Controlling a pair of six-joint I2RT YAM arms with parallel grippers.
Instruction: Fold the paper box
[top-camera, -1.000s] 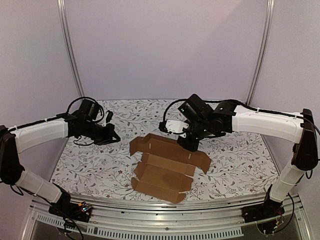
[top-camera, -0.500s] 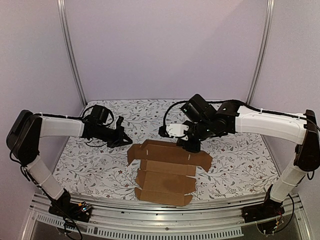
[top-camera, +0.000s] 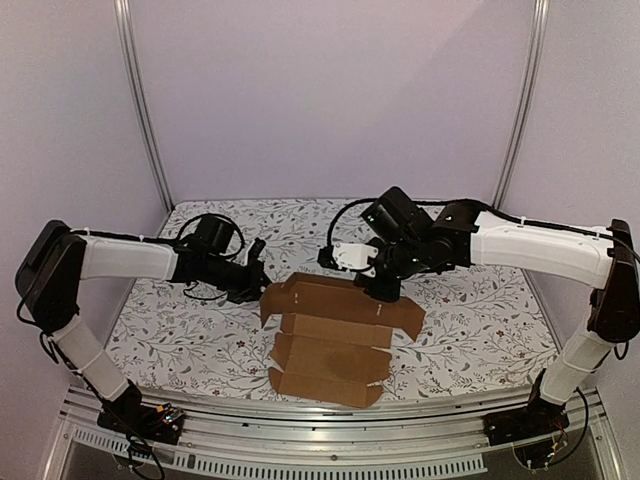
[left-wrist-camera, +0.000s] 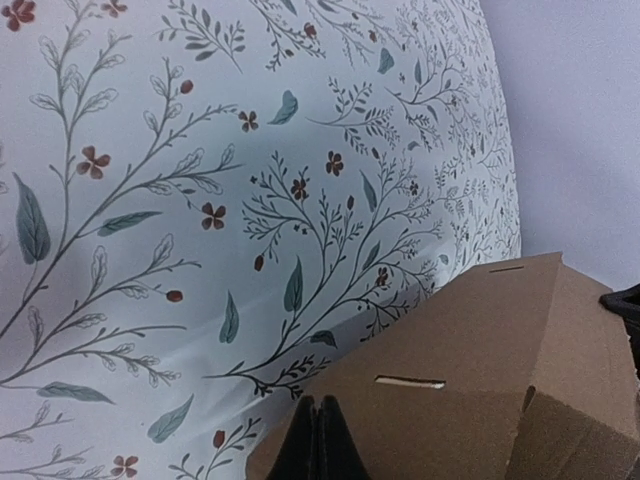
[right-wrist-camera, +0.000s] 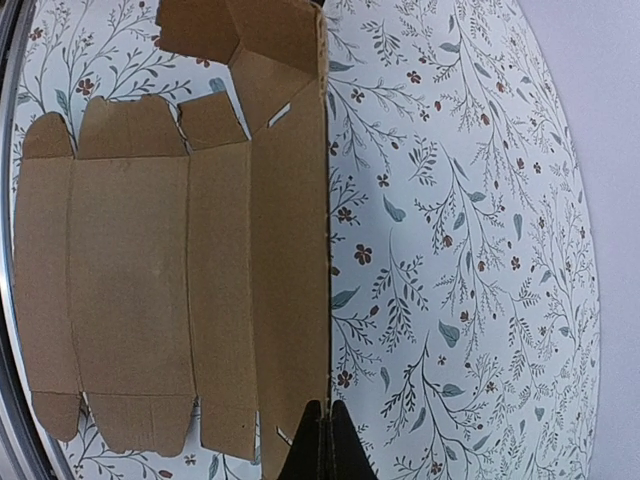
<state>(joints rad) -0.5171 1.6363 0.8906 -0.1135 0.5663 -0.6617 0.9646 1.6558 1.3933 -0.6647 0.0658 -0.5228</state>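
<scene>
top view: the paper box (top-camera: 330, 335) lies mid-counter (top-camera: 470, 330), a half-opened die-cut sheet with its far panel tilted up. the left tool (top-camera: 257, 274), fingers pressed together with nothing seen between them, noses at the sheet's 10 o'clock corner flap, likely to nudge it inward. the right tool (top-camera: 380, 292), likewise closed, meets the far panel near 1 o'clock, seemingly bracing it

left wrist: closed tips touch a slotted brown flap

right wrist: plain creased panels, rounded tabs at 9 o'clock, raised wall running into the closed tips
</scene>
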